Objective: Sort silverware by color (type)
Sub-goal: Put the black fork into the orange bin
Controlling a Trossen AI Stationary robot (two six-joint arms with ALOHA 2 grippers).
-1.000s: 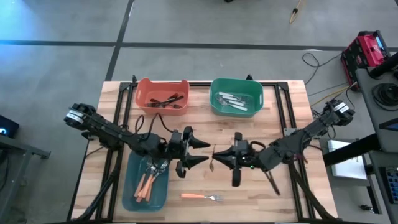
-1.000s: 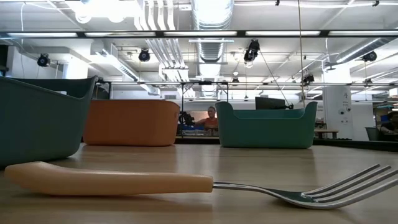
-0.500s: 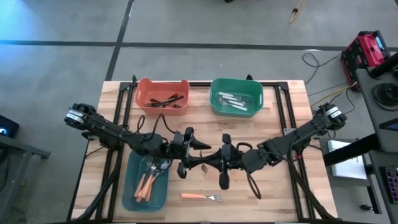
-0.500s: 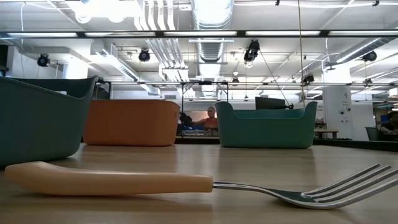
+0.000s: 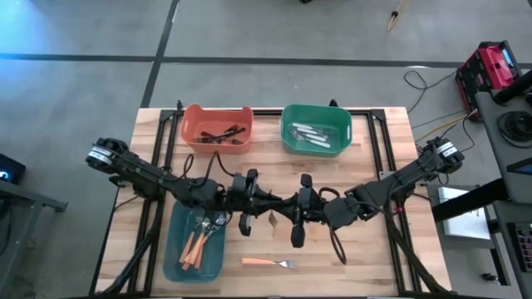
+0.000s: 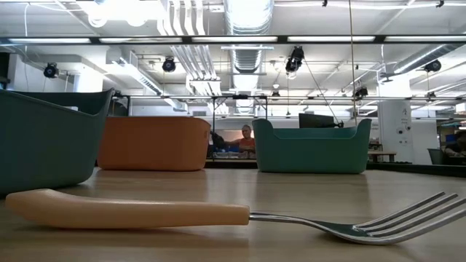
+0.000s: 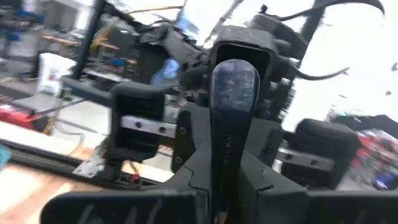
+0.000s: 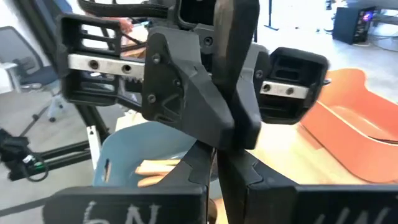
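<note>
Hard to read, this one: the left gripper and the right gripper are meeting nose to nose above the middle of the table, and each wrist view is filling up with the other arm's dark housing, so the contact point is staying hidden. A small fork is hanging right between the two tips, and I cannot tell whether one gripper or both are pinching it. The low view is showing neither gripper. On the near side of both grippers, well apart from them, an orange-handled fork is lying flat on the wood. Just beside the left gripper's wrist, the blue bin is holding more orange-handled pieces. Beyond the left gripper the orange bin is holding black utensils, and beyond the right one the green bin is holding white-handled ones. A person is sitting far behind the bins. Both grippers are showing their fingers pressed together.
</note>
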